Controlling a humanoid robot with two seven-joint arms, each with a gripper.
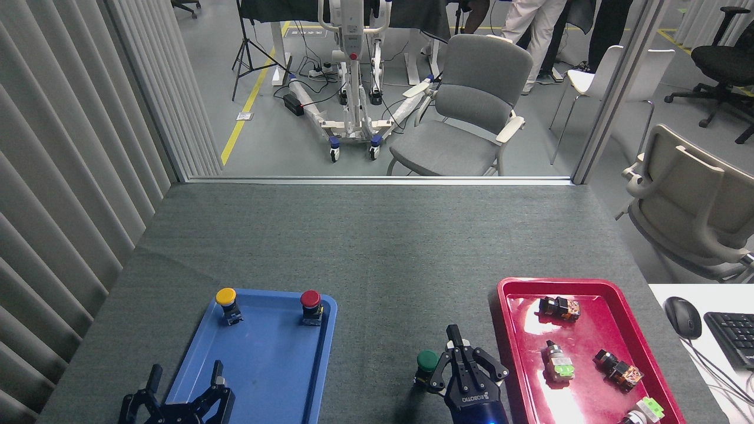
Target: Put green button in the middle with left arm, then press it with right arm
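Note:
The green button (427, 361) stands upright on the dark grey felt of the middle (377, 330), between the two trays and near the front edge. My right gripper (453, 340) is just to the right of it, fingers drawn together into a point, shut on nothing. Its tip stands beside and slightly beyond the green cap. My left gripper (186, 378) is at the bottom left, over the front left corner of the blue tray (265, 377). It is open, its fingers spread wide, with nothing held.
A yellow-capped button (226, 301) and a red-capped button (310, 305) stand at the far end of the blue tray. The red tray (589, 294) on the right holds several small switch parts. A mouse (683, 317) and keyboard (733, 335) lie at far right.

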